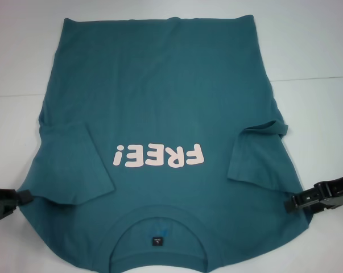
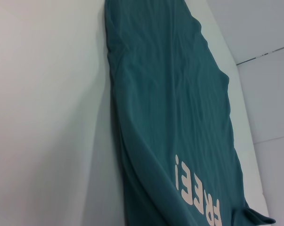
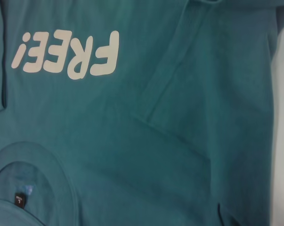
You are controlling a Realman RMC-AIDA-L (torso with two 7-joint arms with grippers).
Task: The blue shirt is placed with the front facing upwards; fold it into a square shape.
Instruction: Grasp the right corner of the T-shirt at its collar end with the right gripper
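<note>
Teal cotton: the blue shirt [image 1: 160,102] lies front up on the white table [image 1: 319,51], collar [image 1: 160,222] nearest the robot, both sleeves already folded in over the chest. Left gripper [image 1: 24,197] sits at the shirt's edge by the shoulder, shirt spreading away to its inner side; right gripper [image 1: 289,205] mirrors it at the opposite shoulder. The left is pinching cloth; cannot tell whether the right is spread or pinching cloth. Likely step: grip both shoulders; best to pinch evenly, lift together, keep sleeves tucked
</note>
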